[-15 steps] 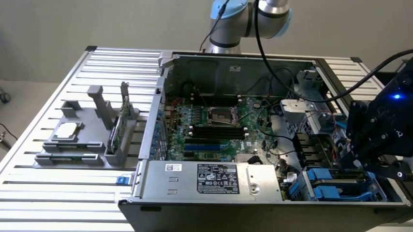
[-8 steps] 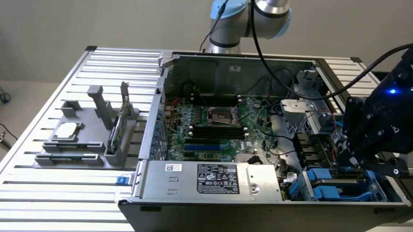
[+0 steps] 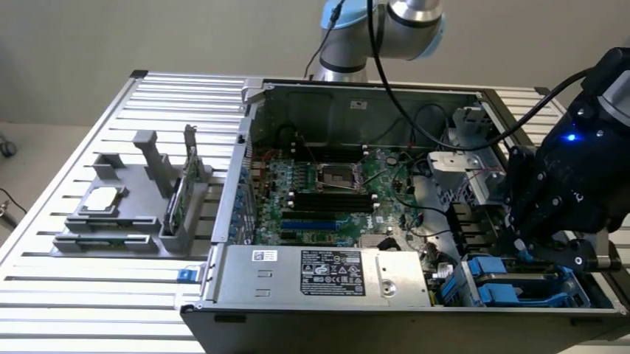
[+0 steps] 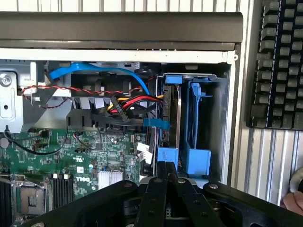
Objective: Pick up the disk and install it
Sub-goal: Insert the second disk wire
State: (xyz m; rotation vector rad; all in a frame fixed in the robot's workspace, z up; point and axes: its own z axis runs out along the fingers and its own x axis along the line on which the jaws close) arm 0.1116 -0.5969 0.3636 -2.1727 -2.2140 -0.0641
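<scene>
While the open computer case [image 3: 394, 221] rests on a slatted metal table [image 3: 99, 125], the shut gripper [image 4: 165, 175] hovers over the disk [image 4: 171, 123] among cables [image 4: 132, 101].

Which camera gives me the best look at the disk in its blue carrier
The wrist view: the disk stands edge-on in its bay, blue rails plain. The exterior view shows just its blue carrier low in the case, partly behind the shut pincer.

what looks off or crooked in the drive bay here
Nothing stands out. The disk sits on edge and straight in its blue carrier in the bay, beside an empty blue carrier. The shut gripper is at the bay's mouth.
</scene>
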